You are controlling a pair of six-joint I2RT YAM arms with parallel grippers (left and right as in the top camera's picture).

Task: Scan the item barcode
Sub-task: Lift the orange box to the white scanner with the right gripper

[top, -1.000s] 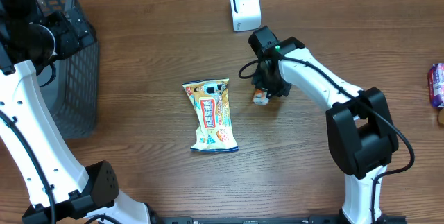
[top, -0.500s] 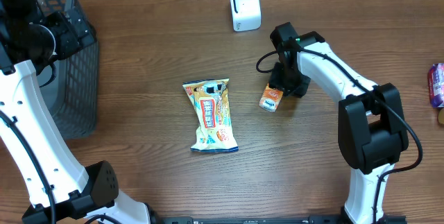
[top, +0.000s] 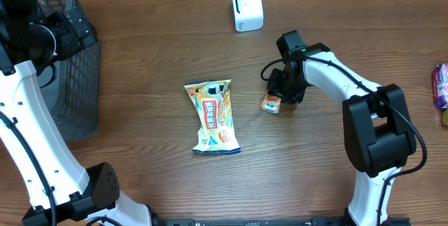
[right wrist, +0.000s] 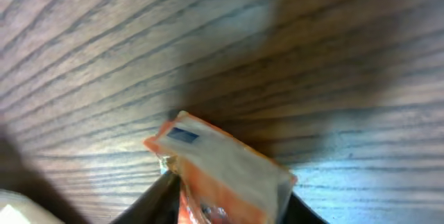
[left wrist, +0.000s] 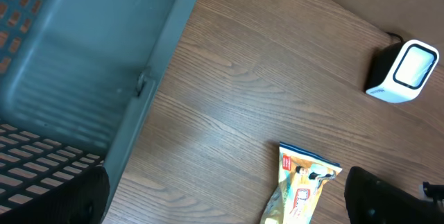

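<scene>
While the right gripper point(top: 278, 95) is pinching the small orange carton point(top: 270, 103) with its jaws drawn narrow around it, just right of centre in the overhead frame, I am judging the step in hand to be carrying it to the scanner point(top: 246, 7) at the top centre. I am not seeing a barcode on any face showing, so I am planning to lift the carton clear of the table point(top: 154, 58) first. Then I am planning to turn it slowly in front of the scanner's window, pausing on each face. The grip is looking shallow in the right wrist view, with the carton tilted between the fingers, so I am expecting to move gently.

Counting from largest down, I am seeing:
- one table
- two arms
- one mesh basket point(top: 73, 79), at the left edge
- one snack packet point(top: 212, 116), lying flat at centre, near the carton but apart from it
- one scanner
- one purple packet point(top: 439, 85), cut off by the right edge
- one carton

The left gripper point(left wrist: 225, 182) is hanging wide and empty beside the basket.
</scene>
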